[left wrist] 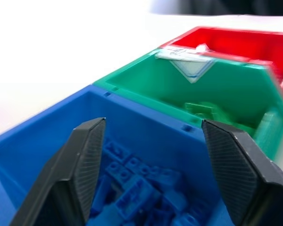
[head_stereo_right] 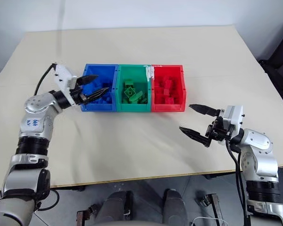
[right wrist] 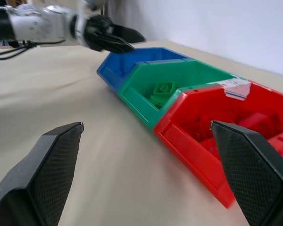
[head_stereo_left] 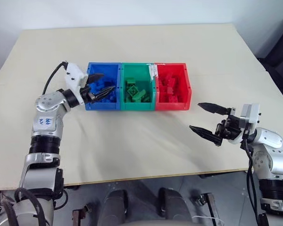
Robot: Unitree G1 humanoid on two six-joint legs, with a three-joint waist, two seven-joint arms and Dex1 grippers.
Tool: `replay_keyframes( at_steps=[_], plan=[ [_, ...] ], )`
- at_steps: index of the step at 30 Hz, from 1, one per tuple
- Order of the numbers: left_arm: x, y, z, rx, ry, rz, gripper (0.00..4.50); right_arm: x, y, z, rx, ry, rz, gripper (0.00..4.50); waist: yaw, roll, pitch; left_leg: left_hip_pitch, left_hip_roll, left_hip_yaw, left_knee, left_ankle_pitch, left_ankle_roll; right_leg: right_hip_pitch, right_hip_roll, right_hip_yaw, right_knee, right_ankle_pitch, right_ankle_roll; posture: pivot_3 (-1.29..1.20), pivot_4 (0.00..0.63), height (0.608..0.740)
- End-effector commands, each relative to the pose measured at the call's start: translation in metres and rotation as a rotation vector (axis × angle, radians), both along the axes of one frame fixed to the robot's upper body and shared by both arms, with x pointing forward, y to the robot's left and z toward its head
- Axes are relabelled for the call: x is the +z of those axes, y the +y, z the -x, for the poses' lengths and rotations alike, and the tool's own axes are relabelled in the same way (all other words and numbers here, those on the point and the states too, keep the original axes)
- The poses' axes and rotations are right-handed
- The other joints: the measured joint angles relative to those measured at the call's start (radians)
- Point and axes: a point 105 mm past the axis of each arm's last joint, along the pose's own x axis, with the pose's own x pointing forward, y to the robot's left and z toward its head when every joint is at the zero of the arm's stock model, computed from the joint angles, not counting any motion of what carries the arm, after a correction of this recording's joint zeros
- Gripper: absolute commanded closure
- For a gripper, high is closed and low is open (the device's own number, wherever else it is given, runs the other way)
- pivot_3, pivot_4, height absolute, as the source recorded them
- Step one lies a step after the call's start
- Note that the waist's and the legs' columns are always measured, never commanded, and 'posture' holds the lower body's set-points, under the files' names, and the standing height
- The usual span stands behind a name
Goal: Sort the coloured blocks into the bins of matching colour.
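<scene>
1. A wide table (head_stereo_left: 146,42) with a pale beige top fills most of the scene.
2. A plain white wall (head_stereo_left: 132,12) stands behind the table's far edge.
3. A dark object (head_stereo_left: 280,52), possibly a chair, sits beside the table's far right corner.
4. Grey floor (head_stereo_left: 146,183) shows below the near edge.

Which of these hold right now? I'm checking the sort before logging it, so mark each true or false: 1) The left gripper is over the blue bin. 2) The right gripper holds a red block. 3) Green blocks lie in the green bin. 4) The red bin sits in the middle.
1) True: the left gripper is open over the blue bin.
2) False: the right gripper is open and empty, above the table.
3) True: green blocks lie in the green bin.
4) False: the red bin is on the right; green is the middle.
</scene>
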Motion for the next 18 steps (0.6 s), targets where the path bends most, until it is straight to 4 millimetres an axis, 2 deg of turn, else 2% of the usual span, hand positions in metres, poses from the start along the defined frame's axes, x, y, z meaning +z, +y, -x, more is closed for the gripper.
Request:
replay_keyframes(
  at_steps=[1,5,9,13,18],
  plan=[
    [0.003,0.021,0.039,-0.052,-0.041,-0.093,1.21,0.006,-0.004,0.0,0.024,-0.037,0.028,0.0,-0.007,0.0,0.0,0.0,0.0,0.0,-0.001,0.0,0.0,0.0,0.0,0.0,0.0,0.0,0.0,0.0,0.15,0.74],
    [-0.026,0.051,0.08,-0.015,0.084,-0.183,1.21,0.003,-0.007,-0.003,0.053,-0.026,0.069,0.0,-0.015,0.0,0.0,0.0,0.001,0.0,-0.001,0.0,0.0,0.0,0.0,0.0,0.0,0.0,0.0,0.0,0.15,0.74],
    [-0.044,0.071,0.107,0.089,0.133,-0.188,1.21,-0.003,-0.01,-0.007,0.066,-0.011,0.097,0.0,-0.008,0.0,0.0,0.0,0.001,0.0,0.0,-0.001,0.001,0.0,0.0,0.0,0.0,0.0,0.0,0.0,0.15,0.74],
    [-0.054,0.072,0.121,0.135,0.147,-0.179,1.21,-0.007,-0.013,-0.01,0.069,0.001,0.109,0.0,0.001,0.0,0.0,0.0,0.001,0.0,0.0,-0.001,0.001,0.0,-0.001,0.0,0.0,0.0,0.0,0.0,0.15,0.74],
    [-0.06,0.068,0.124,0.18,0.138,-0.158,1.21,-0.008,-0.015,-0.011,0.057,0.002,0.107,0.0,0.005,0.0,0.0,0.0,0.002,0.0,0.0,-0.001,0.0,0.0,-0.001,0.0,0.0,0.0,-0.001,0.0,0.15,0.74]
  ],
)
